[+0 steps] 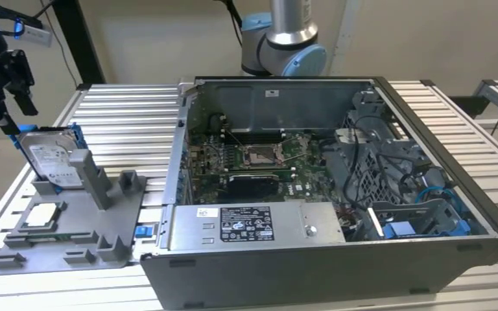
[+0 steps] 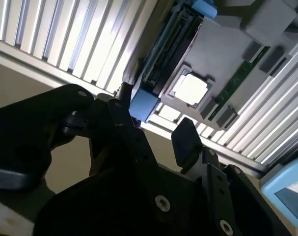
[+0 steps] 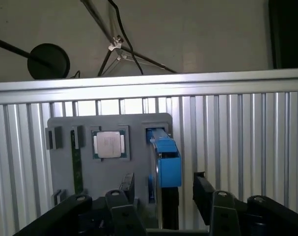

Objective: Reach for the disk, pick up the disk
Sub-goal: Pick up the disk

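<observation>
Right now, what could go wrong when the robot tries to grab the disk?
1. The disk stands on edge in a grey holder. If the open fingers come down off-centre, one might hit its top edge instead of straddling it.
2. A grey post stands close beside the disk, so a finger could bump it.
3. A chip lies on the same holder, and a jolt might shake it.

Slatted alu table (image 1: 128, 110), grey fixture tray (image 1: 74, 262) on the exterior view's left, open PC case (image 1: 301, 278) beside it
</observation>
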Motion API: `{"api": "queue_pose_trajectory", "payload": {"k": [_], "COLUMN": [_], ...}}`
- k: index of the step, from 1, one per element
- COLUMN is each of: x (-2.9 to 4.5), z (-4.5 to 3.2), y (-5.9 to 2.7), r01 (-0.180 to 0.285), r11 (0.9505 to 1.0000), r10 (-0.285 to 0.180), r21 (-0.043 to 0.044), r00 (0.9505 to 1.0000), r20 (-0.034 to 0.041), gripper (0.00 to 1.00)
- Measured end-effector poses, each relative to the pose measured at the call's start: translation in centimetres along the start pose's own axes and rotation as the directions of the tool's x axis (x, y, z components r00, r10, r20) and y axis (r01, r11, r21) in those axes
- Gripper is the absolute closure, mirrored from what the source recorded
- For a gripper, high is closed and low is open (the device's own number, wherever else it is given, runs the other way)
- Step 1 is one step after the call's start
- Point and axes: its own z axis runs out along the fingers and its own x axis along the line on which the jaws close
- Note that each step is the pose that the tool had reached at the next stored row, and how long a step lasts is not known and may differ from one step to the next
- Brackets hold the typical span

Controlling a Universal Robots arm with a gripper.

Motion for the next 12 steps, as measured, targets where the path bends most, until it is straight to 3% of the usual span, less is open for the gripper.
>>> {"api": "queue_pose_trajectory", "payload": {"k": [12], "x": [-0.02], "z": [2.17], "y": [-0.06], "r01": [0.045], "r11": [0.999], "r10": [-0.045], "r21": [-0.0002], "r00": [0.999], "r20": [-0.0001], "gripper": [0.0]}}
